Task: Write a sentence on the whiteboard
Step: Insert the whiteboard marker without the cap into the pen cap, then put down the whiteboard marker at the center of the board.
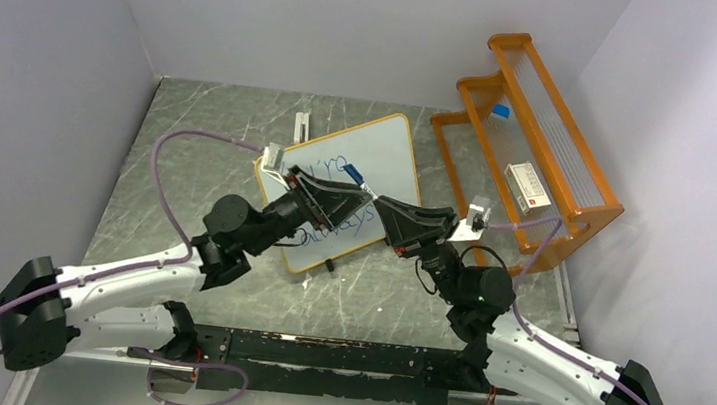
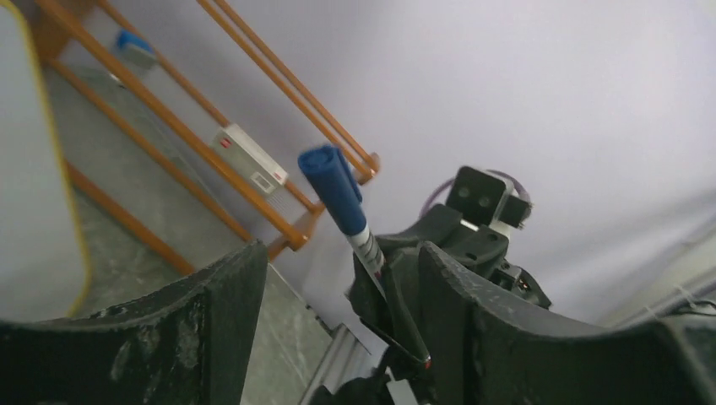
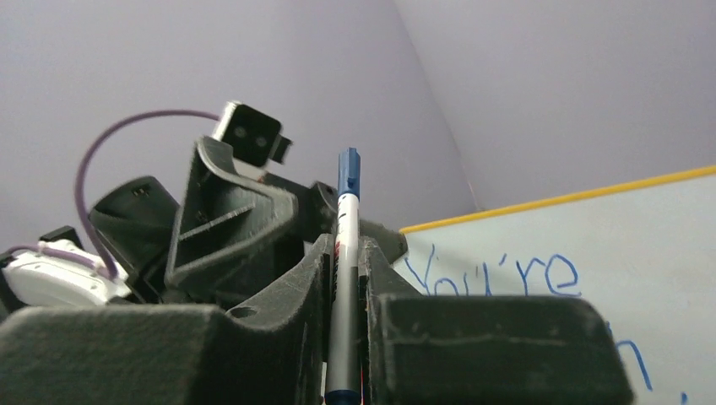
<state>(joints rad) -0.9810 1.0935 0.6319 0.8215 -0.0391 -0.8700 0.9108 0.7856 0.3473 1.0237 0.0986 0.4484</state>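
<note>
Writing looks finished: the right end effector [image 3: 342,278] clamps the capped marker [image 3: 345,211] with the whiteboard [image 1: 385,150] well beneath, while the left end effector [image 2: 342,291], fingers apart around it, should next back clear.

The right gripper [image 3: 344,283] gripped a blue-capped marker [image 3: 346,211], which stood upright with its cap on top. Right of the marker was the whiteboard [image 3: 591,228], with "You're" written in blue; left of the marker, the left gripper [image 3: 224,215] and a purple cable [image 3: 101,152].
</note>
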